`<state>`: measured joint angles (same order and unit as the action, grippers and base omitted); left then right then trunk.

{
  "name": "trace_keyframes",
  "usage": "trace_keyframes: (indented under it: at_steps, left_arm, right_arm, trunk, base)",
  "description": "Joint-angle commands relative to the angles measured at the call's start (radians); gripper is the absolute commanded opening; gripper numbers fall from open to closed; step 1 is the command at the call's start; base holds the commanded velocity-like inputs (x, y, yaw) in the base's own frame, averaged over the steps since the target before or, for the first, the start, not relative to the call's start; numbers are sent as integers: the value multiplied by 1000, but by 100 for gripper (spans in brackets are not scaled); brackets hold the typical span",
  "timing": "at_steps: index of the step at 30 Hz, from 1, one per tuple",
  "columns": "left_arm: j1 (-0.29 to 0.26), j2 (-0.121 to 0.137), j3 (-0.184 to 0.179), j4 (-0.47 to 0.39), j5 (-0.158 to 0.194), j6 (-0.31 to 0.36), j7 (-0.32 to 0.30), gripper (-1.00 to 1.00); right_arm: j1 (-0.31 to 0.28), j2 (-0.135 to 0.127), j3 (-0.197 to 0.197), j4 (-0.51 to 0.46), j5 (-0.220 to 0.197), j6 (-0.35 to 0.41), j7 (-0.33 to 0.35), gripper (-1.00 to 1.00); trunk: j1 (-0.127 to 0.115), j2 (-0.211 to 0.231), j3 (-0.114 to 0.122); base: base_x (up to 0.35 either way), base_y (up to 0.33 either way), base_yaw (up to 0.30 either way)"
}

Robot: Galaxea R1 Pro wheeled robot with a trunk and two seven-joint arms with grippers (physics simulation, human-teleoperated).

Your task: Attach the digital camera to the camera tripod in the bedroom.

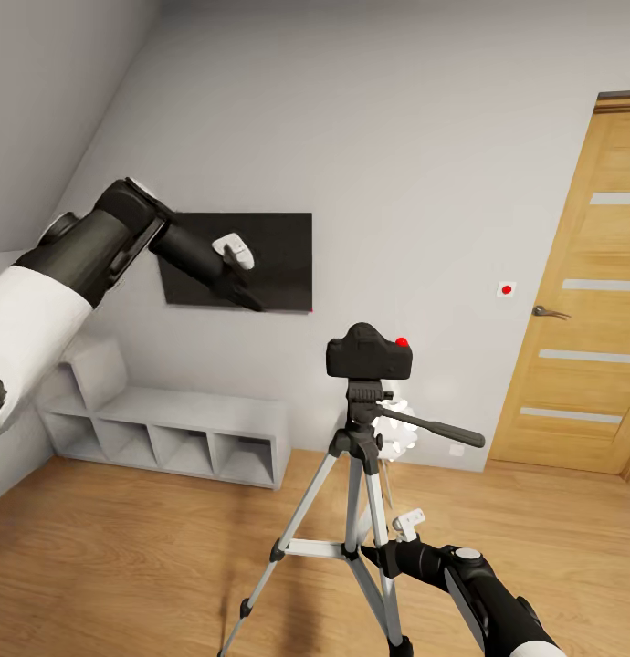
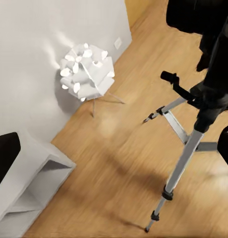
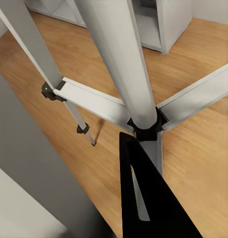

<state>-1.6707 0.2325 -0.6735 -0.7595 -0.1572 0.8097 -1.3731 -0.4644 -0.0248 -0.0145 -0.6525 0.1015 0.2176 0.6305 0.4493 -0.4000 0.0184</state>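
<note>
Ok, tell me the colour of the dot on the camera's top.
Red; the dot shows best in the head view.

Even, soft daylight-like light fills the rendered room; the white wall (image 1: 397, 137) reads bright with no glare. In the left wrist view a white lamp (image 2: 86, 72) glows against the wall, upper left, and faint soft shadows of the camera tripod (image 2: 186, 148) lie on the wood floor (image 2: 109, 173). The right wrist view shows close tripod legs slightly soft, and a dark shape at lower centre.
</note>
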Motion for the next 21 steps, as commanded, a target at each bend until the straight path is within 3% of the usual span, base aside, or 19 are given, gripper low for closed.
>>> trace_keyframes:
  at_steps: [1, 5, 9, 12, 13, 16, 17, 19, 21]
  left_arm:
    - [-1, 11, -1, 10, -3, 11, -6, 100]
    - [14, 45, 0, 132, 8, 8, 3, 100]
    - [52, 52, 0, 257, 9, 5, 31, 100]
    - [106, 48, 0, 389, 10, -4, 127, 100]
    - [121, 46, 0, 418, 10, -10, 162, 100]
    - [211, 39, 2, 534, 22, -82, 371, 100]
    - [257, 36, 3, 568, 38, -129, 452, 100]
    - [308, 32, 5, 592, 65, -184, 527, 100]
    - [381, 30, 6, 616, 132, -265, 631, 100]
  right_arm:
    - [1, 0, 1, 22, 64, -7, -18, -100]
    - [1, 0, 1, 22, 64, -7, -18, -100]
    - [1, 0, 1, 22, 64, -7, -18, -100]
    - [1, 0, 1, 22, 64, -7, -18, -100]
    - [1, 0, 1, 22, 64, -7, -18, -100]
    - [1, 0, 1, 22, 64, -7, -18, -100]
    - [1, 0, 1, 22, 64, -7, -18, -100]
    - [1, 0, 1, 22, 64, -7, -18, -100]
    - [1, 0, 1, 22, 63, -7, -18, -100]
  trunk:
    - [1, 0, -1]
    - [1, 0, -1]
    - [1, 0, -1]
    - [1, 0, -1]
    - [1, 0, -1]
    - [1, 0, -1]
    - [1, 0, -1]
    - [1, 0, -1]
    - [1, 0, -1]
  base:
    - [0, 0, 0]
    - [0, 0, 0]
    - [0, 0, 0]
    - [0, 0, 0]
    - [0, 0, 0]
    - [0, 0, 0]
    - [0, 0, 0]
    - [0, 0, 0]
    - [0, 0, 0]
